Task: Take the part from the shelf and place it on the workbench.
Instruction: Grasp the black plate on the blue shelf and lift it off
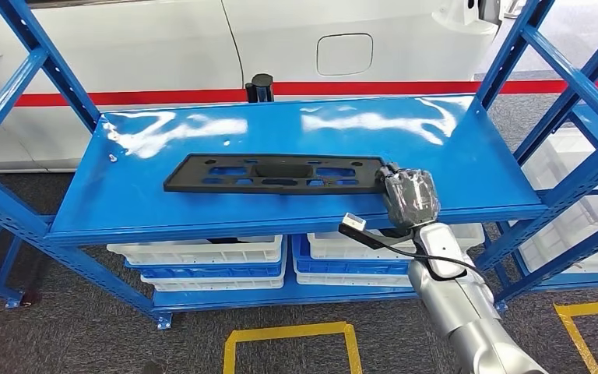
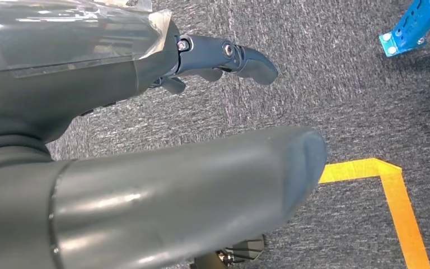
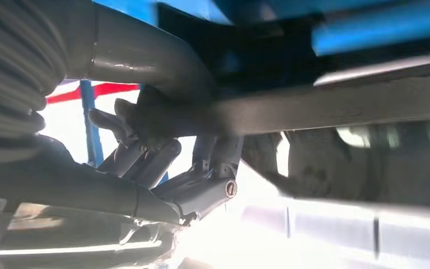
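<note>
Head view is showing the part (image 1: pixel 274 173), a long flat black plastic panel with cut-outs, held just above the top deck of the blue shelf (image 1: pixel 467 167), roughly midway between the deck's front and back edges. The right hand (image 1: pixel 409 198) is sitting at the end of the part nearest the shelf's right-hand uprights; in the right wrist view its fingers (image 3: pixel 201 188) are curling around the part's edge from one side while the thumb is lying against the other, so the hand is judged to be clamping on that end, though blur is limiting certainty. The left hand (image 2: pixel 218 59) is hanging over grey carpet near a yellow floor marking (image 2: pixel 395 196), away from the shelf, with fingers apart and nothing in them. The main risk is arising from the single end grip: the part is long, so lifting from one end is likely to be putting a strong turning load on the fingers, and the far end may droop, drag along the deck, or strike an upright. A shallow hold on the thin edge may also be letting the part slip or twist out. White bins (image 1: pixel 202 253) are sitting on the level below the deck, where a dropped part could be landing.
</note>
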Action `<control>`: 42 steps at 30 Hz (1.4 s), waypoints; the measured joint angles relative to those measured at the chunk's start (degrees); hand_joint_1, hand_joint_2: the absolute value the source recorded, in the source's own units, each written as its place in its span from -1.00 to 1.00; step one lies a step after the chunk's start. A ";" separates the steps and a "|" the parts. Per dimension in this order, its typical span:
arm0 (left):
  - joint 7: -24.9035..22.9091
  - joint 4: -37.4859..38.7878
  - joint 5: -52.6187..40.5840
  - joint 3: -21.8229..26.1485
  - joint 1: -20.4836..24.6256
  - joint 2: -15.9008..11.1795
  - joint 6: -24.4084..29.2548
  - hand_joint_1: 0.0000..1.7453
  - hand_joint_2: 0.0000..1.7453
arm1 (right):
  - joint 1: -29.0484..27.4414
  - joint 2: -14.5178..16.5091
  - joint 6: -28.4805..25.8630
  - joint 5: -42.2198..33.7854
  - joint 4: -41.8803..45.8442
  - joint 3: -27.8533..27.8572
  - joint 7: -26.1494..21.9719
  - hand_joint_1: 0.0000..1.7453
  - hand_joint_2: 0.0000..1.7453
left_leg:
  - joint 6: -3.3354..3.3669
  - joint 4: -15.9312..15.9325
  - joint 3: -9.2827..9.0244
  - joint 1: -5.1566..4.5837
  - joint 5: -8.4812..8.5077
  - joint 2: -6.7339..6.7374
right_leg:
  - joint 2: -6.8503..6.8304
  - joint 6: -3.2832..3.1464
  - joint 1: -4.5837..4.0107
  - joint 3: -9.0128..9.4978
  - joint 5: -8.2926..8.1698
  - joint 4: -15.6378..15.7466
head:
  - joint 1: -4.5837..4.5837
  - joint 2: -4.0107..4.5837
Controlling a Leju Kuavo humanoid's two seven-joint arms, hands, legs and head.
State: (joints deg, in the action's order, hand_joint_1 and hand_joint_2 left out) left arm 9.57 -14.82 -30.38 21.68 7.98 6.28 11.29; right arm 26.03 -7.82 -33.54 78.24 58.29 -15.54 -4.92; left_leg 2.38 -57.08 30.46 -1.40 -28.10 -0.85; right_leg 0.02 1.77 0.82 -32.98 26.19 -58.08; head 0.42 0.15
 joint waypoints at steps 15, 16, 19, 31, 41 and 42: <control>1.70 0.00 1.68 1.96 -0.17 0.10 1.61 -1.00 -1.00 | -3.64 -1.36 4.09 -36.83 38.78 5.74 -10.78 1.00 1.00 | 0.01 0.00 0.19 -0.03 -0.01 -0.01 | 0.00 0.01 0.05 -0.18 0.00 0.00 | 0.00 0.00; 1.85 0.00 1.94 2.17 -0.19 0.10 1.66 -1.00 -1.00 | -3.47 -1.67 3.74 -36.71 39.88 5.73 -11.07 1.00 1.00 | 0.01 0.00 0.19 -0.03 -0.01 0.00 | 0.01 0.01 0.05 -0.18 0.00 0.00 | 0.00 0.00; 2.31 0.00 2.47 2.88 -0.20 0.11 1.71 -1.00 -1.00 | -2.94 -2.36 3.18 -37.04 42.16 5.62 -11.73 1.00 1.00 | 0.01 0.00 0.18 -0.03 -0.01 0.01 | 0.02 0.01 0.05 -0.16 0.00 0.00 | 0.00 0.00; 3.60 0.00 3.30 4.46 -0.23 0.13 1.91 -1.00 1.00 | -1.32 -4.51 1.20 -37.62 46.01 4.78 -12.64 1.00 1.00 | 0.01 0.00 0.19 -0.03 0.00 -0.01 | 0.00 0.01 0.05 -0.16 0.00 0.00 | 0.00 0.00; 4.55 0.00 3.87 5.36 -0.23 0.14 2.59 -1.00 1.00 | -0.76 -5.33 0.37 -37.82 46.17 3.88 -12.71 1.00 1.00 | 0.01 0.00 0.18 -0.03 0.00 0.00 | 0.00 0.01 0.06 -0.16 0.00 0.00 | 0.00 0.00; 4.59 0.00 3.92 5.49 -0.24 0.14 2.94 -1.00 1.00 | -0.72 -5.46 0.23 -37.88 46.16 3.79 -12.71 1.00 1.00 | 0.01 0.00 0.18 -0.03 0.00 0.00 | 0.00 0.01 0.06 -0.16 0.00 0.00 | 0.00 0.00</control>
State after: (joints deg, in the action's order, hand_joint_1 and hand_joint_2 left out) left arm 14.16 -14.82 -26.46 27.17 7.74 6.42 14.22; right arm 25.31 -13.28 -33.31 40.36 104.45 -11.75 -17.64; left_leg 2.39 -57.08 30.64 -1.43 -28.10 -0.85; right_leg 0.02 1.78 0.88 -33.14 26.19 -58.09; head 0.42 0.15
